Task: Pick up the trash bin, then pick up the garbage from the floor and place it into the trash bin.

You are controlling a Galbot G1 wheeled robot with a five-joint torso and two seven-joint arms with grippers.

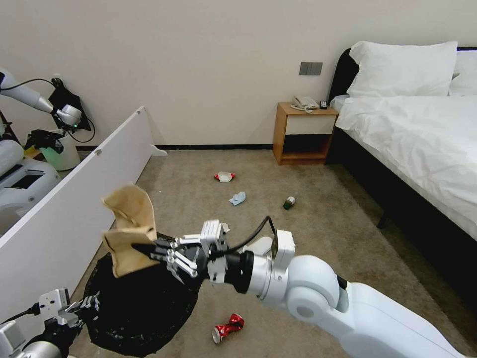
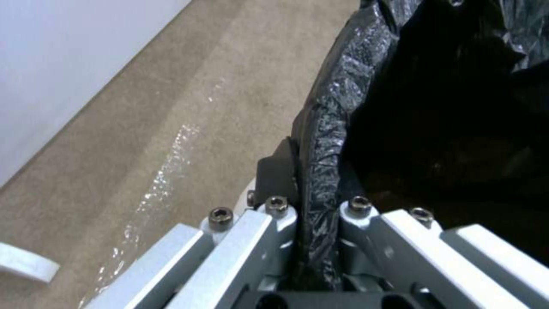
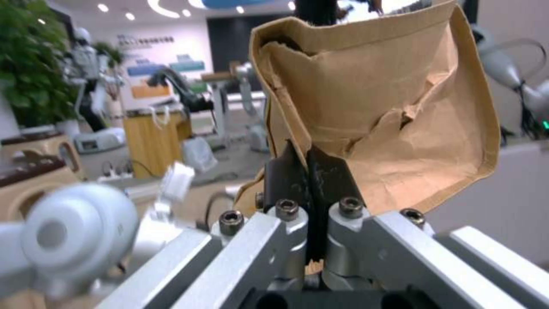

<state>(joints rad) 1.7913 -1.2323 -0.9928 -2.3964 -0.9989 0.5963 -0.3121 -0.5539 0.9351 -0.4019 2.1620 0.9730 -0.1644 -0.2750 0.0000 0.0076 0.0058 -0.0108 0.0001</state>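
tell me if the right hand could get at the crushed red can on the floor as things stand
Probably not yet: the right hand is shut on the brown paper carton above the trash bin. The crushed red can lies bare on the carpet beside the bin, nothing blocking it.

Room, bedroom type.
Wall (image 1: 208,59): plain, off-white, with a grey switch plate (image 1: 310,68) beside the bed; a black baseboard (image 1: 213,146) runs along its foot.
Floor covering: beige-brown short-pile carpet (image 1: 328,233), wall to wall.
Bed (image 1: 422,144): on the right, dark frame and dark headboard, white sheet hanging over the side, white pillows (image 1: 402,69) at the head.
Nightstand (image 1: 302,133): wooden, between wall and bed, open lower shelf, white drawer front; carries a light-coloured telephone (image 1: 304,102) and a small dark object, kind not clear.
Partition panel (image 1: 74,204): white, low, standing on the left, running back toward the wall.
Light: even, soft, no window in view.
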